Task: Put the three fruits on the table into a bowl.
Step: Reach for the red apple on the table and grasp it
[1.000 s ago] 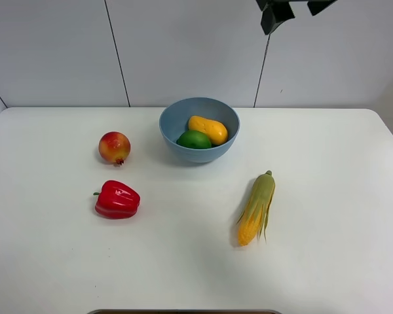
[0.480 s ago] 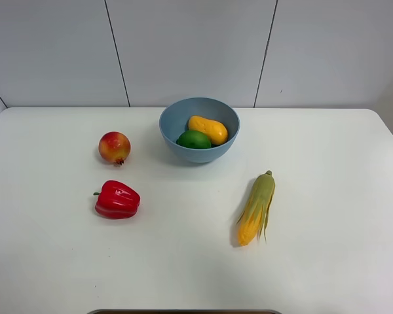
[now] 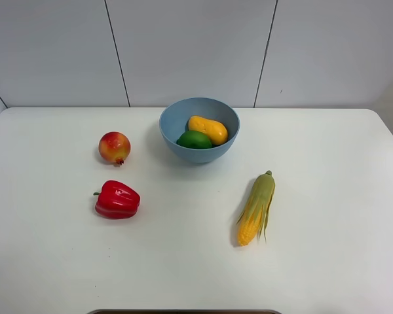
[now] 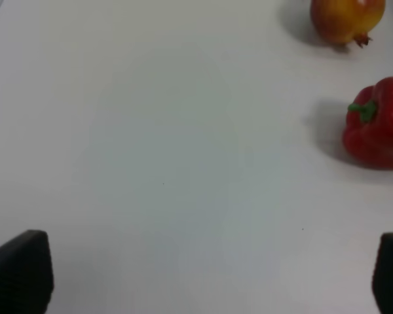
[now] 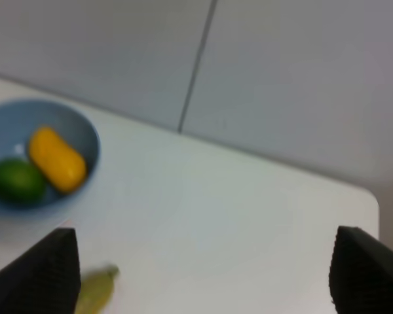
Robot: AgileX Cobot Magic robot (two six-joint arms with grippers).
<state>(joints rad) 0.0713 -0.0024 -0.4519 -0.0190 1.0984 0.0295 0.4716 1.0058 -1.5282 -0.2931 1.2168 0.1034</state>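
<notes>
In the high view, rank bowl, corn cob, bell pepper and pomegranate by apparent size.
Largest first: bowl, corn cob, bell pepper, pomegranate. Corn is longer than pepper but slimmer; those two are close.

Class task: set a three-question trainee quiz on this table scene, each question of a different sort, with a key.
1. True or false: the round green lime and the oblong orange-yellow mango both lie in the round light-blue glossy bowl.
2. Which fruit is not yet in the bowl? A. lime B. round red-and-yellow pomegranate C. mango
3. Fill the gap: the vegetable nearest the pomegranate is the ___.
Key: 1 true; 2 B; 3 glossy red bell pepper.
</notes>
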